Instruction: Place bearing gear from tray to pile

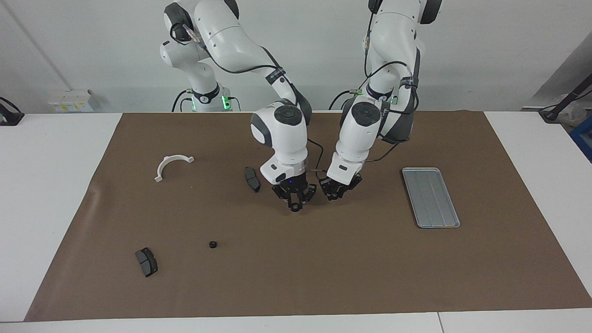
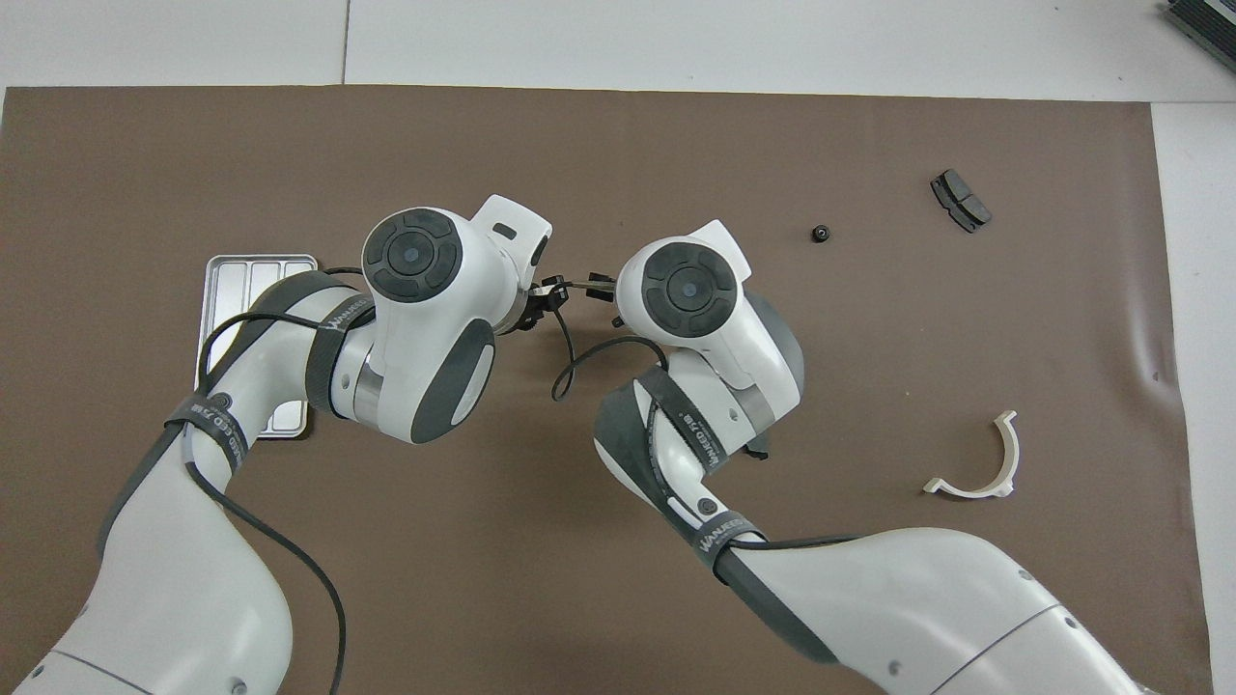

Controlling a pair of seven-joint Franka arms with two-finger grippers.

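The silver ridged tray [image 1: 431, 198] lies bare at the left arm's end of the mat. A small black round bearing gear [image 1: 212, 244] sits on the mat among the pile, beside a dark pad [image 1: 146, 262]. A white half-ring [image 1: 161, 167] and a second dark pad [image 1: 252, 179] lie nearer the robots. My right gripper [image 1: 294, 206] and left gripper [image 1: 336, 194] hang side by side just above the middle of the mat. Both are partly open, most likely with something between their fingertips. In the overhead view the left gripper [image 2: 551, 291] peeks out from under its wrist, and the bearing gear [image 2: 820, 233] lies apart from both arms.
A brown mat [image 1: 323, 277] covers most of the white table. A black cable [image 2: 565, 362] loops down between the two wrists. In the overhead view the right arm covers most of the pad nearer the robots, and the left arm crosses part of the tray [image 2: 253, 275].
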